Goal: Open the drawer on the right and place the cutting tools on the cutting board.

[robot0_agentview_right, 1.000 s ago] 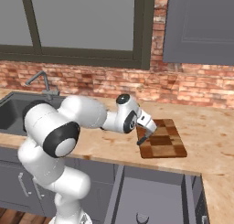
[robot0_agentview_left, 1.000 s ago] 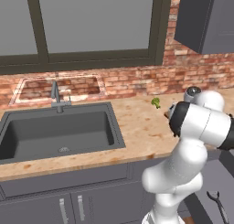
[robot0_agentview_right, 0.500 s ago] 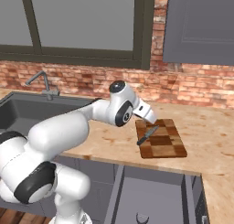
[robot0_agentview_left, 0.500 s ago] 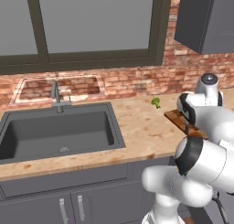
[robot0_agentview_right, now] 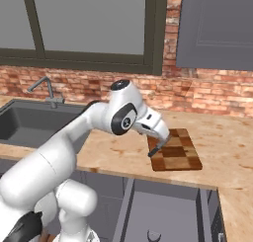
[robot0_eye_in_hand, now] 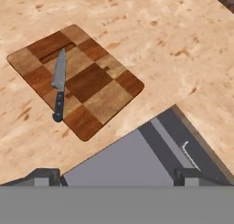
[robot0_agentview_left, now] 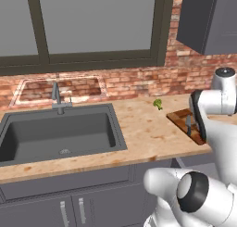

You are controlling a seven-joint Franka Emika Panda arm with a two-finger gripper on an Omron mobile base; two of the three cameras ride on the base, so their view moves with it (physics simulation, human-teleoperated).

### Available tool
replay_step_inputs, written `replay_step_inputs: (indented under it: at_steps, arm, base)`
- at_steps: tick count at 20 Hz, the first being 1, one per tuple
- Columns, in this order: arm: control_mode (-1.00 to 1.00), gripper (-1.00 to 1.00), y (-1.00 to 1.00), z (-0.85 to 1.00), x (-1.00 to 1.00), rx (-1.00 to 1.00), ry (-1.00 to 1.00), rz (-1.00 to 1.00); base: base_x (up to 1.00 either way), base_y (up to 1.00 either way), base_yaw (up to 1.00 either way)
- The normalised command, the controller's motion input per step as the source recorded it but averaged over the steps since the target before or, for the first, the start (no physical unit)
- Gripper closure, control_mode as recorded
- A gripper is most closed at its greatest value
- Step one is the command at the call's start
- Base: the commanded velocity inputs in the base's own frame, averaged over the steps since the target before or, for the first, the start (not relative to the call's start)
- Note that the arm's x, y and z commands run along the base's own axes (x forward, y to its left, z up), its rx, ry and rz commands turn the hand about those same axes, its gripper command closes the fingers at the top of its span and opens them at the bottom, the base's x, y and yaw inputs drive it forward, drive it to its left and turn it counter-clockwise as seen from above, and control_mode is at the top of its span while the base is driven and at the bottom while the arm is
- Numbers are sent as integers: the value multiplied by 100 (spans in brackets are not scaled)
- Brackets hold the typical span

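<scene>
From the left base view, you have the cutting board (robot0_agentview_left: 187, 124) on the counter. In the right base view, the drawer (robot0_agentview_right: 165, 214) stands open. Your hand view shows a knife (robot0_eye_in_hand: 58, 83) on the board, jaws apart and empty; other tools possibly remain.
</scene>
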Motion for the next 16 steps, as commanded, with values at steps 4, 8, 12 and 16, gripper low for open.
replay_step_inputs:
  at_steps: [4,8,12,16]
  arm:
    - [-100,-100,0,-3,-100,-3,20,0]
    - [-100,-100,0,-13,-100,0,4,0]
    - [-100,-100,0,-8,-98,0,0,0]
    - [-100,-100,12,-8,-73,0,0,0]
  base:
    - [0,0,0]
    - [0,0,0]
    - [0,0,0]
    - [0,0,0]
